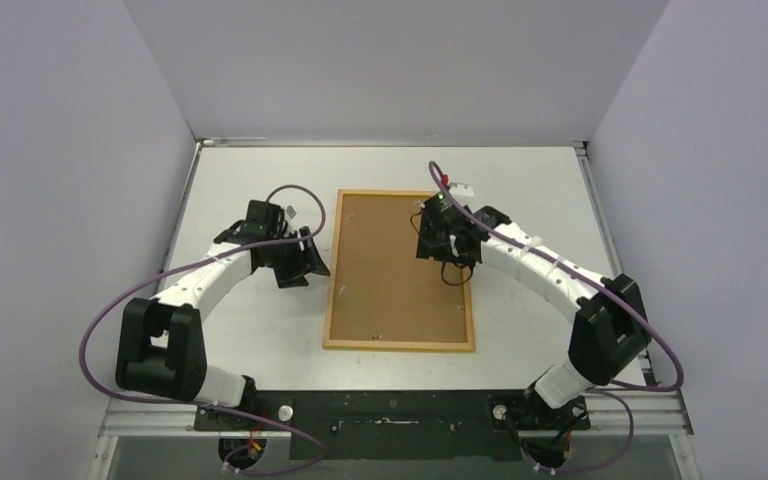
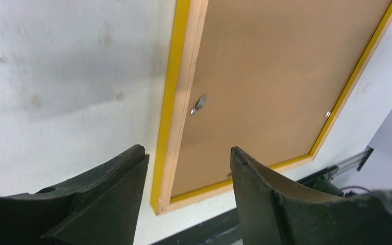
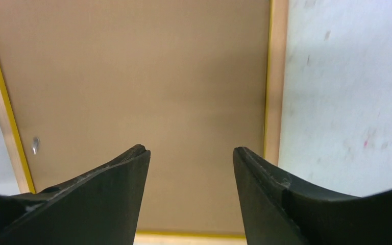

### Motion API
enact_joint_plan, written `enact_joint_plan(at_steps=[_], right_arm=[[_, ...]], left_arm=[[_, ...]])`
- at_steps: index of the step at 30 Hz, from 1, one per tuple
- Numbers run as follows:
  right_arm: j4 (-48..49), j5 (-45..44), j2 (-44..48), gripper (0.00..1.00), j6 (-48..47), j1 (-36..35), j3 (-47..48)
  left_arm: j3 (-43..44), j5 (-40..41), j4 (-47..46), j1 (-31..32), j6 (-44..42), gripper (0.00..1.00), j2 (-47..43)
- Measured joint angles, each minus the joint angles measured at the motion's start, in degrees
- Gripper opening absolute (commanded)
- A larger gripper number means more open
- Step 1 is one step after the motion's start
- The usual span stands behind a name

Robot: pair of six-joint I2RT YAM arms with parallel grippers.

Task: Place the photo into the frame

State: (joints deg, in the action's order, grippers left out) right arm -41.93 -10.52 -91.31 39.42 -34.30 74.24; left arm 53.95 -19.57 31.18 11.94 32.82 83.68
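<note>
Two arms flank one large rectangle at the centre of the overhead view. On the white table the frame lies face down, its long axis running from the bottom of the picture toward the top. Its light wood back is uppermost; the yellow front shows only as a thin line along the edges in the wrist views. Within it, the brown backing board fills the opening. Of the photo nothing is visible in any view; whether it sits beneath the board cannot be told. Left of centre, the left gripper hangs just beside the left long rail; right of centre, the right gripper hangs over the board, inside the right long rail. Both claws are released, fingers apart, nothing between them. Small metal tabs sit at the board's edge — judged to be the retaining clips a next move would work. No brand, label or writing is legible
</note>
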Motion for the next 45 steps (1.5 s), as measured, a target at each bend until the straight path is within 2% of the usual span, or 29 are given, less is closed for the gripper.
enact_joint_plan(at_steps=[3,7,15,18,23,28,32,38,45], right_arm=[[-3.76,-1.31,4.39,0.72,4.68,-5.2,-4.24],[-8.41,-1.62,10.4,0.76,10.78,-9.4,-9.75],[-14.43,-1.2,17.92,0.82,14.84,-9.16,-14.73],[-15.41,-1.09,18.69,0.83,13.18,-5.55,-14.75],[-13.94,-0.24,18.8,0.82,7.41,7.87,-15.17],[-8.98,2.54,18.53,0.7,4.83,16.15,-16.81],[-6.08,3.48,14.47,0.63,4.74,23.21,-18.64],[-2.34,5.99,6.1,0.56,3.48,25.9,-18.27],[0.7,11.26,-5.62,0.53,2.14,25.97,-14.19]], left_arm=[[-4.26,-2.16,0.55,0.2,0.76,0.63,-2.67],[-9.62,-6.86,-0.52,1.36,1.64,0.68,-4.85],[-13.2,-8.52,-0.7,4.61,3.08,0.69,-5.31],[-15.23,-8.52,-2.32,5.03,3.65,0.69,-5.46],[-19.54,-9.18,-7.04,5.25,5.68,0.69,-5.84],[-22.77,-11.15,-15.15,6.16,9.92,0.69,-6.01],[-24.06,-11.34,-19.65,8.85,12.13,0.68,-6.1],[-24.72,-10.91,-22.75,11.39,13.84,0.68,-5.95],[-26.49,-10.75,-27.87,12.87,16.55,0.68,-6.32]])
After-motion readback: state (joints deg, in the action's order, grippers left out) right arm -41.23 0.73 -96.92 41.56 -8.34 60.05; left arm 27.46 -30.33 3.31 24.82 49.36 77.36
